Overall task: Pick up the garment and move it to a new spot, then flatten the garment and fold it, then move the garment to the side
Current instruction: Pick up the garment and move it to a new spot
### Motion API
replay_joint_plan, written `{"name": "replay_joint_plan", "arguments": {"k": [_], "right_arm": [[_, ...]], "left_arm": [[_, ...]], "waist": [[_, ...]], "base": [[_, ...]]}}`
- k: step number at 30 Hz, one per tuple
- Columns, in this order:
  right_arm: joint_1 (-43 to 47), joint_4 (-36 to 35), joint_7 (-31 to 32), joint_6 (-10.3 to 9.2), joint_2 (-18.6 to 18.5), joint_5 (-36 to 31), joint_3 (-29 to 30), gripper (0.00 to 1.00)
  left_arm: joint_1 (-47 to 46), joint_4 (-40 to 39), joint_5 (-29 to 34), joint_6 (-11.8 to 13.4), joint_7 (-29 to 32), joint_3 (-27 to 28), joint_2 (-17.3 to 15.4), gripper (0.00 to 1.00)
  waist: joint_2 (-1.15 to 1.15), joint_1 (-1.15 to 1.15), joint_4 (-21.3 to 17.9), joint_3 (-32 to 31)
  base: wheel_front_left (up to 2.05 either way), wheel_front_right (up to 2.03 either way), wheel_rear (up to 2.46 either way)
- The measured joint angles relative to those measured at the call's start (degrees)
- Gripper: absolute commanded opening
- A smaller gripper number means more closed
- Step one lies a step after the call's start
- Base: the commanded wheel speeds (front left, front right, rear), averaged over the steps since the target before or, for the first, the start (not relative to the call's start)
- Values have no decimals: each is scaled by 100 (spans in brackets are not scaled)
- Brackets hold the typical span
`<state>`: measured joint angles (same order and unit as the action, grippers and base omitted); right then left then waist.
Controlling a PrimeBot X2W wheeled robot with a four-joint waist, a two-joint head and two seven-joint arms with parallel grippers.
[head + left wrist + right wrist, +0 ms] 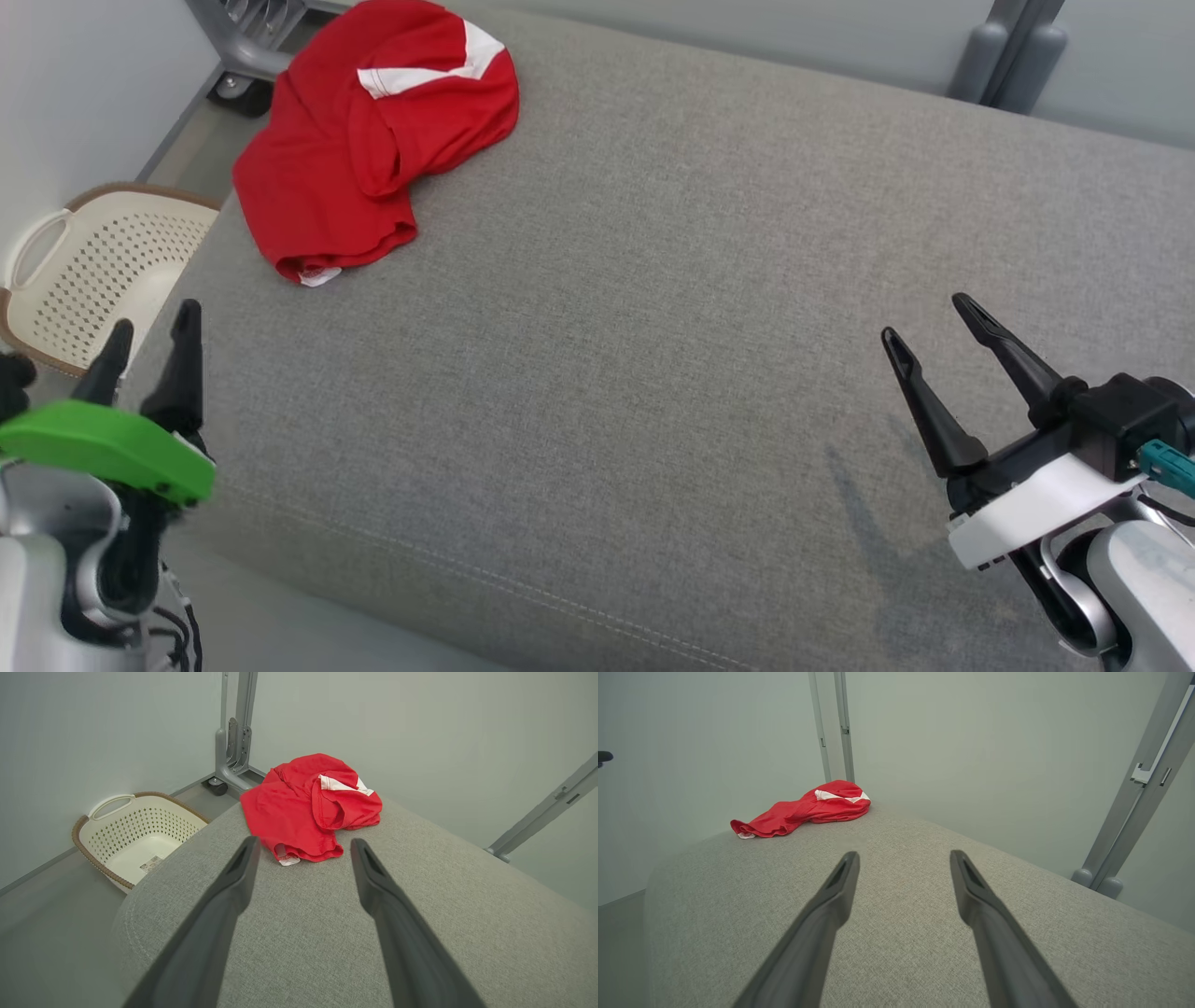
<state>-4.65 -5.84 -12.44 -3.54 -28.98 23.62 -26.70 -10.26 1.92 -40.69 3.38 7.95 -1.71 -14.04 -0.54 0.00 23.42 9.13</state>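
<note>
Nothing of the task looks started to me. The red garment (373, 140) lies crumpled in a heap on the grey cushion (653, 327), well ahead of my left pincer (154, 317) and far ahead and to the left of my right pincer (924, 317). Both pincers stand wide with nothing between their fingers. Picking up, moving, flattening, folding and setting aside are all left to do. The heap's far edge may hang past the cushion's corner. I cannot sort out its layers or sleeves.
</note>
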Motion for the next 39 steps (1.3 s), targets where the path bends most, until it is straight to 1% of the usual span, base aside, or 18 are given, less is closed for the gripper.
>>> {"name": "replay_joint_plan", "arguments": {"k": [2, 4, 6, 9, 13, 18, 25, 31, 34, 39], "right_arm": [[-9, -86, 85, 1, -10, 0, -26, 100], [-13, -167, 170, 11, -36, -2, -76, 100], [-21, -259, 266, 65, -86, -41, -134, 100], [-130, -437, 352, 70, -169, -79, -144, 100], [-353, -667, 431, 102, -193, -111, -123, 100], [-570, -858, 503, 149, -281, -201, -60, 100], [-923, -1100, 553, 148, -403, -255, 192, 100], [-1068, -1293, 615, 135, -604, -301, 438, 100], [-1184, -1417, 654, 93, -686, -311, 519, 100], [-1411, -1603, 688, 86, -808, -365, 734, 100]], "left_arm": [[-322, 227, -201, 68, 324, 111, -45, 100], [-662, 436, -501, 172, 545, 358, -9, 100], [-985, 661, -733, 221, 760, 547, 1, 100], [-1305, 925, -850, 271, 1055, 712, -59, 100], [-1569, 1246, -927, 328, 1318, 936, -125, 100], [-1928, 1513, -1016, 368, 1423, 1260, -169, 100], [-2309, 1835, -1059, 371, 1591, 1393, -170, 100], [-2719, 2138, -1067, 371, 1627, 1421, -26, 100], [-2908, 2271, -1107, 371, 1627, 1463, 69, 100], [-3251, 2476, -1115, 371, 1626, 1496, 178, 100]], "waist": [[0, 0, -28, 155], [0, 0, -67, 308], [0, 0, -117, 457], [0, 0, -211, 677], [0, 0, -365, 969], [0, 0, -576, 1337], [0, 0, -842, 1877], [0, 0, -981, 2367], [0, 1, -1014, 2612], [0, 1, -1038, 3014]], "base": [[0, 0, 0], [0, 0, 0], [0, 0, 0], [0, 0, 0], [0, 0, 0], [0, 0, 0], [0, 0, 0], [0, 0, 0], [0, 0, 0], [0, 0, 0]]}}
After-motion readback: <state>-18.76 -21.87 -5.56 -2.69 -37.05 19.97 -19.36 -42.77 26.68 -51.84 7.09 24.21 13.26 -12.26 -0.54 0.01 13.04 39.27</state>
